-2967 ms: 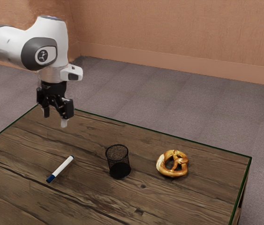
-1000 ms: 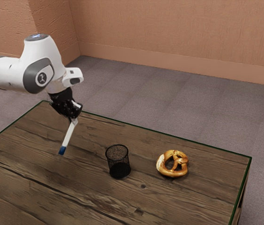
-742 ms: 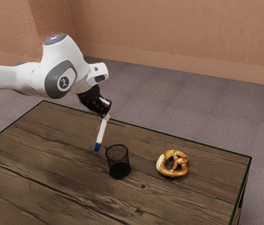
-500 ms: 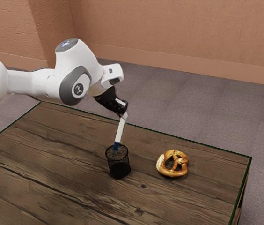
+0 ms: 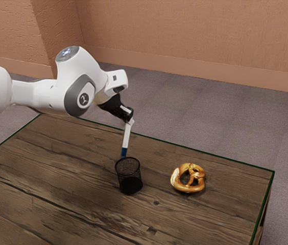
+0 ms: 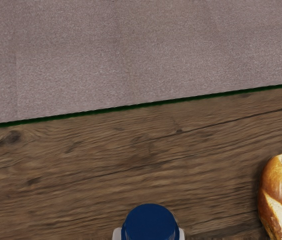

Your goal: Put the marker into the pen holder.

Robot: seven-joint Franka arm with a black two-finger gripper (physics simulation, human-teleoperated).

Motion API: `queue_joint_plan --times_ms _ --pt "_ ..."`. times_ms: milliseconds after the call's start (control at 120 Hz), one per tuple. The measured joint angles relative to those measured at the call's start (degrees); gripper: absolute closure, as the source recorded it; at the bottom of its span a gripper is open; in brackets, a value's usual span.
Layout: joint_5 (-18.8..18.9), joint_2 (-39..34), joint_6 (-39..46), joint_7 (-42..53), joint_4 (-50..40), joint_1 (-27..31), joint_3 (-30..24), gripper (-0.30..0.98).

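My gripper (image 5: 129, 121) is shut on the upper end of the white marker (image 5: 127, 134) in the exterior view. The marker hangs steeply, slightly tilted, its blue end down at the far rim of the black mesh pen holder (image 5: 129, 176). Whether that end is over the opening or just behind it, I cannot tell. The holder stands upright on the table. In the wrist view the marker's blue end cap (image 6: 150, 223) lies between the pale fingertips of the gripper (image 6: 149, 235).
A pretzel (image 5: 188, 178) lies on the wooden table (image 5: 72, 173), toward the exterior view's right of the holder. The wrist view has part of the pretzel (image 6: 277, 195) and the table's green-edged border beside the grey floor.
The marker was lifted off the table and carried to the exterior view's right, to the holder. Over the last half second my hand shifted slightly back toward that view's left. Holder and pretzel stayed put.
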Motion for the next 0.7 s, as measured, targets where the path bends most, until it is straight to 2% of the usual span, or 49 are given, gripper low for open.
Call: queue_joint_plan --times_ms 275,700 --pt "-0.05 -2.72 -0.71 1.50 -1.64 -0.68 0.11 0.79" --pt "-0.23 -2.59 -2.09 0.49 -4.87 -2.15 0.03 0.78"
